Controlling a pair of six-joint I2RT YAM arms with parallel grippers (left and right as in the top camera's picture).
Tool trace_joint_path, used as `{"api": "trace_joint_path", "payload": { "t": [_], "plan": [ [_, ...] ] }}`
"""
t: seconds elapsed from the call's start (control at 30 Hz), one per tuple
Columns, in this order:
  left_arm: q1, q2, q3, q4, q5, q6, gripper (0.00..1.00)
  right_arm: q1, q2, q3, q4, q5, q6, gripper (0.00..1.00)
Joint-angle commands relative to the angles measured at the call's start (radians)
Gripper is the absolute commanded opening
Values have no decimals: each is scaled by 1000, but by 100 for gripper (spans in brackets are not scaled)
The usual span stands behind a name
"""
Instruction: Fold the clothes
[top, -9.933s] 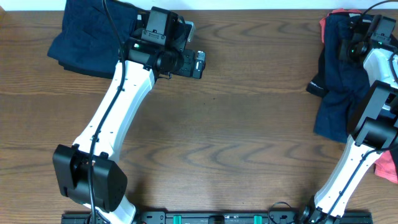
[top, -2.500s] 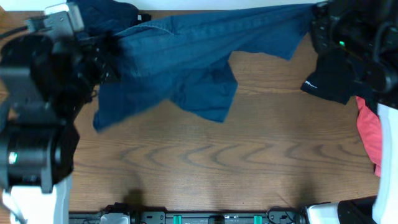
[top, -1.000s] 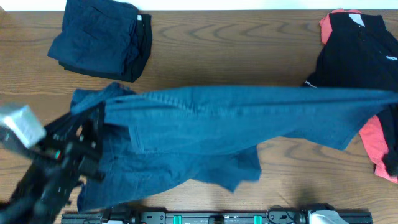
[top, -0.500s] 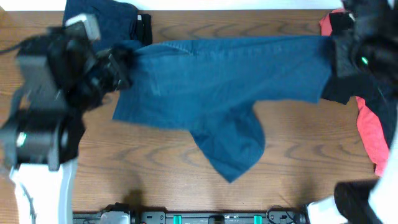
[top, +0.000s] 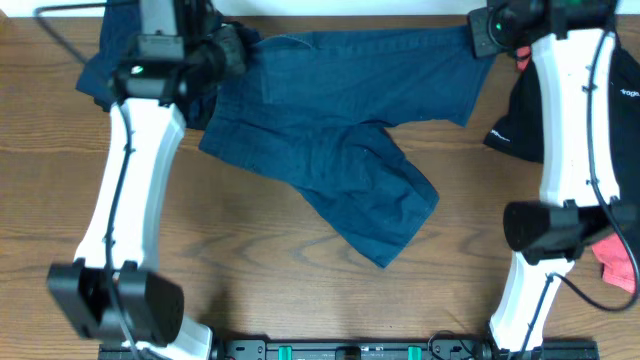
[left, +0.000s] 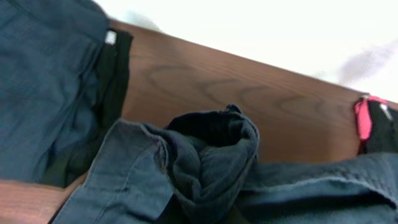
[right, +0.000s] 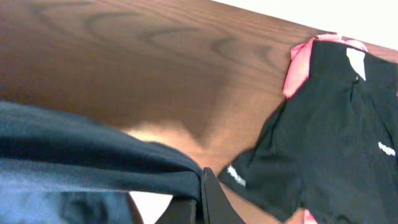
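You have the wooden table (top: 300, 290) under everything, its grain bare across the near half. Across the far half lies the largest piece, the navy trousers (top: 340, 130), opened out wide. Their upper edge runs in a stretched band from one gripper to the other, while the rest sags onto the wood and trails toward you in a rumpled flap right of centre.

At the right edge, the black-and-coral shirt (top: 515, 125) lies in a loose heap, just beside the trousers' right end. At the far left corner sits a folded navy garment (left: 43, 93), partly hidden from above by your left arm, with a small pale label (left: 111, 37) at its edge.

Your left gripper (top: 235, 50) pinches the trousers' left end. In its wrist view, the cloth stands up in a dark wad (left: 211, 155) that covers the fingertips. Your right gripper (top: 480, 40) is pressed together on the right end, with the fabric's hem drawn taut into its dark fingers (right: 205, 196).
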Motion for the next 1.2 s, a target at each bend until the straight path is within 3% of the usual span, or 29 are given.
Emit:
{"api": "trace_joint_path", "payload": {
  "t": [0.0,0.3,0.33,0.37,0.4,0.43,0.47,0.5,0.67,0.83,1.17],
  "plan": [
    [-34,44,6,68,-52,50,6,-40,52,4,49,57,14,1],
    [-115,185,6,319,-186,50,7,-87,167,4,288,56,30,1],
    [-119,196,6,341,-192,50,17,-92,180,4,325,57,30,1],
    [-124,209,6,365,-196,51,52,-96,192,4,358,57,31,7],
    [-125,215,6,377,-196,56,77,-98,201,4,389,57,35,39],
    [-127,218,6,386,-196,62,98,-100,209,4,413,57,37,60],
    [-128,219,6,389,-200,69,98,-103,216,4,439,56,37,86],
    [-128,218,6,388,-213,69,98,-104,224,4,462,56,38,99],
    [-128,161,6,321,-259,103,98,-106,219,4,501,32,69,99],
    [-129,58,6,195,-270,156,98,-106,197,5,424,-121,71,99],
    [-113,11,3,-240,-272,235,98,-68,193,4,11,-338,70,99]
  ]
}}
